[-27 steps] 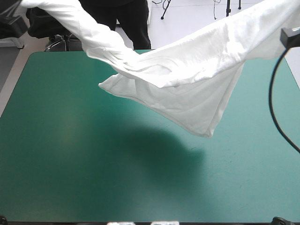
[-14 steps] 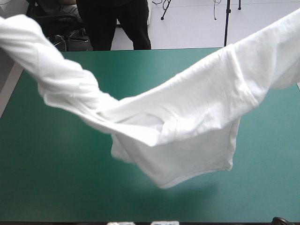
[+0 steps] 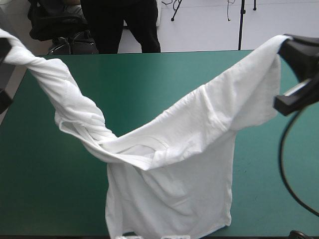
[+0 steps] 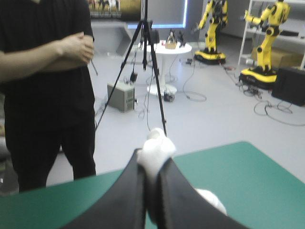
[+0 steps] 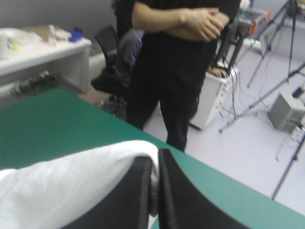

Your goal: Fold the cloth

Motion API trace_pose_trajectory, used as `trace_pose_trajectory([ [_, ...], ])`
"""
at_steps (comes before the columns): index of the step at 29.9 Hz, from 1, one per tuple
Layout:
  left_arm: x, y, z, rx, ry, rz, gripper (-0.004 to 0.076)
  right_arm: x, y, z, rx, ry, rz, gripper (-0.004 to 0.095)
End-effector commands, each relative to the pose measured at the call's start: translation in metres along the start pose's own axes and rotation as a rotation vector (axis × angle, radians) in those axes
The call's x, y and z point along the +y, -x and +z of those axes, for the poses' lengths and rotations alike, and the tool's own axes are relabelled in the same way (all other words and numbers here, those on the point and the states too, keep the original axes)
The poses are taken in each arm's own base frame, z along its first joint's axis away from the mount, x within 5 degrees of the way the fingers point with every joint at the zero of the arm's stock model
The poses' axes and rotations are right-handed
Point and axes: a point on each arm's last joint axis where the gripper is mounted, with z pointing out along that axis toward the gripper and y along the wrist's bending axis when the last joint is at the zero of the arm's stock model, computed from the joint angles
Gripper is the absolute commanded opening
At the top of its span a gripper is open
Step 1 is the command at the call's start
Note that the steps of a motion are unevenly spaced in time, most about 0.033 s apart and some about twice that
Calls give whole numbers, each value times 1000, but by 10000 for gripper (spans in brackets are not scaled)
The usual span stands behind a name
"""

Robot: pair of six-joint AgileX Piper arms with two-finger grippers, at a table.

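Left wrist view: we see the left gripper (image 4: pixel 151 164) pinched onto the white short-sleeved fabric T-shirt (image 3: pixel 169 169). The right gripper (image 5: pixel 155 160) likewise clamps it. They hold it high near the left and right edges of the teal-green table (image 3: pixel 45 189), probably to spread it, with the body sagging toward the near edge.

T-shirt (image 3: pixel 169 164) spans from left tool (image 4: pixel 151 161) to right tool (image 5: pixel 155 160), one end clamped in each. Its middle sags below both tools, over the near half of the tabletop (image 3: pixel 45 199).
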Motion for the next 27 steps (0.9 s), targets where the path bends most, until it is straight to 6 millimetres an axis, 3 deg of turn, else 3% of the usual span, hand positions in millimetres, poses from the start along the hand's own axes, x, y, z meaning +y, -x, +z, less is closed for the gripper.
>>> trace_pose_trajectory([
  [1,18,-16,36,51,18,-69,-9,2,-16,45,60,-133,-80,-17],
  [8,59,-71,111,252,97,-147,-9,2,-47,130,238,-382,-245,-17],
  [13,86,-95,162,300,139,-178,-9,-14,-64,179,248,-424,-215,-17],
  [18,111,-122,213,340,167,-210,-9,-42,-93,221,324,-434,-126,-17],
  [27,144,-178,280,432,197,-227,-9,-77,-151,280,458,-422,-46,-18],
])
